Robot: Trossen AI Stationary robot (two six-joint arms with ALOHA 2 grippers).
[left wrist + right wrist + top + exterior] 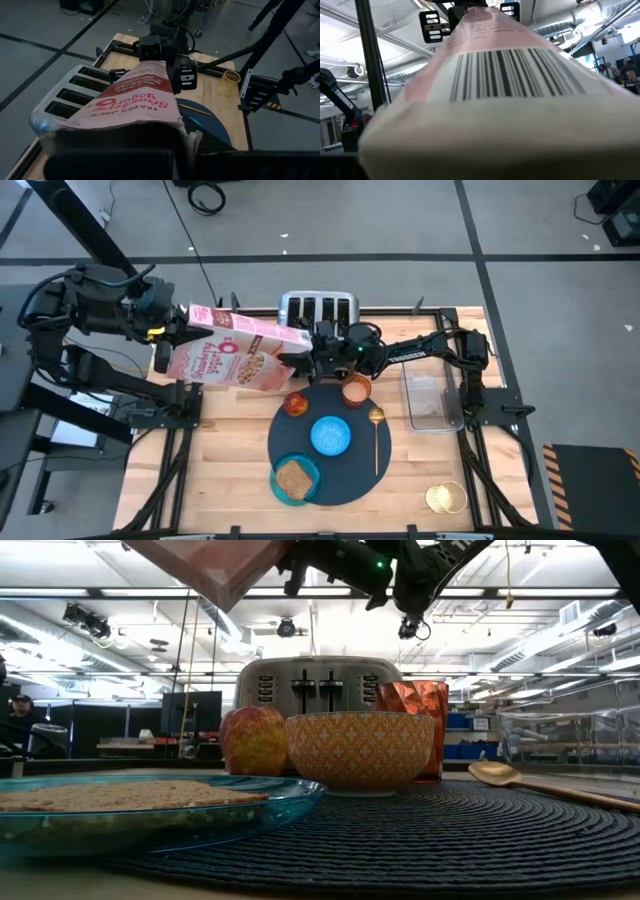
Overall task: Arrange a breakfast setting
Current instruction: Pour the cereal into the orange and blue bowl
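One teal plate (200, 808) with one toast slice (120, 795) is seen nearest, on the round navy mat (352, 470). One blue bowl (331, 435), one fruit (296, 403), one copper cup (356, 391) and one gold spoon (376, 435) share it. One pink cereal box (240, 350) is held aloft by the left gripper (160, 330); the right gripper (318, 358) meets its far end, grip unclear. Bare wood is left along the table (225, 470) edges.

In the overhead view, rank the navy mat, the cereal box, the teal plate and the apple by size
1. navy mat
2. cereal box, held up nearer the camera, so its true size is unsure
3. teal plate
4. apple
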